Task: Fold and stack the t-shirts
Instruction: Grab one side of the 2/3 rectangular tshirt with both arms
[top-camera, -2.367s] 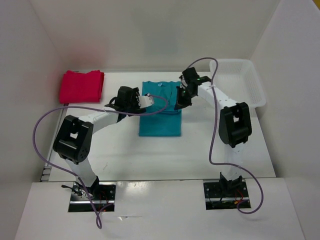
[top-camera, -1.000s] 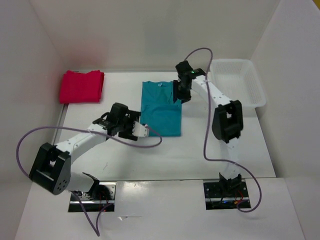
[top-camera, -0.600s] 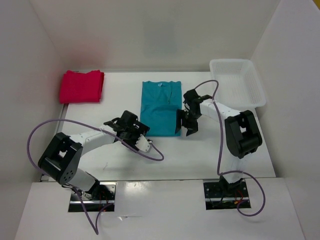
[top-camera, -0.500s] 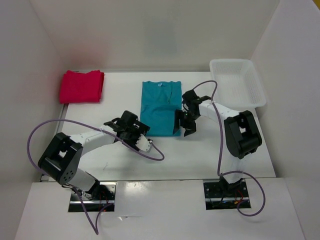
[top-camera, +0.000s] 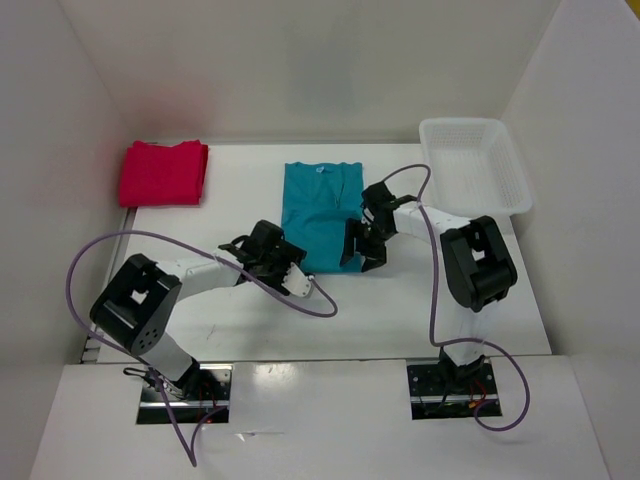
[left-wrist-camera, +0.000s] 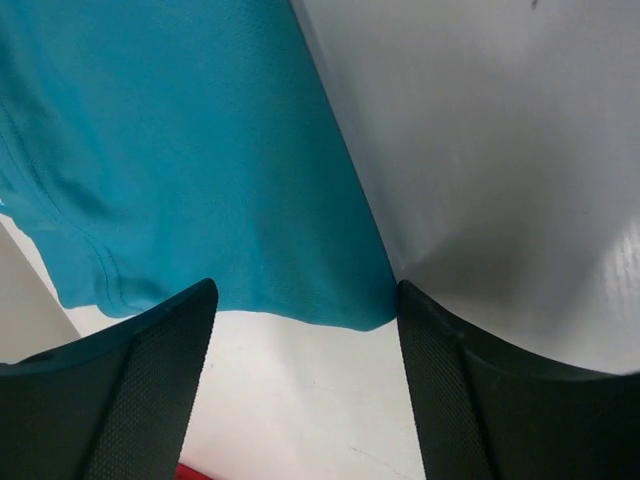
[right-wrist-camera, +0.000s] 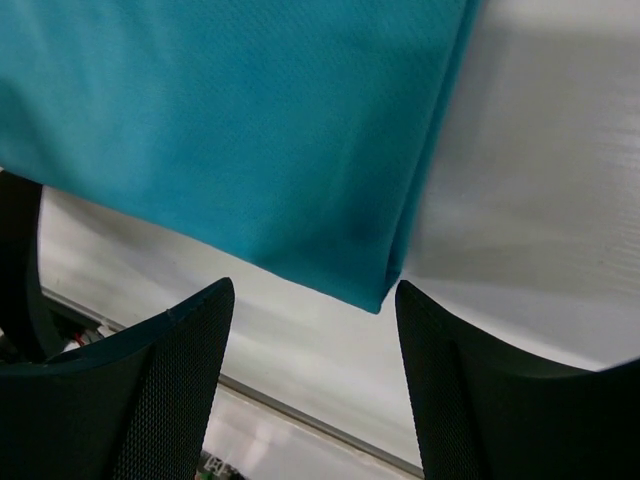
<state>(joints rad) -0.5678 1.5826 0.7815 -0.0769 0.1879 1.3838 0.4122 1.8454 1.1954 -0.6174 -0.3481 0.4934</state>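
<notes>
A teal-blue t-shirt (top-camera: 318, 210), folded into a long strip, lies mid-table with its collar at the far end. My left gripper (top-camera: 297, 272) is at its near left corner. In the left wrist view the shirt (left-wrist-camera: 180, 150) fills the upper left, and the open left gripper (left-wrist-camera: 305, 300) has that corner just between its fingertips. My right gripper (top-camera: 353, 257) is at the near right corner. In the right wrist view it (right-wrist-camera: 315, 290) stands open around the corner of the shirt (right-wrist-camera: 250, 120). A folded crimson-pink t-shirt (top-camera: 163, 172) lies at the far left.
A white lattice basket (top-camera: 476, 178) stands at the far right, close to the right arm's elbow. White walls enclose the table on three sides. Purple cables loop from both arms over the near half of the table.
The right gripper moved from the middle of the right edge down to the shirt's near right corner and opened wider. The left gripper moved down to the near left corner, and its jaws narrowed a little.
</notes>
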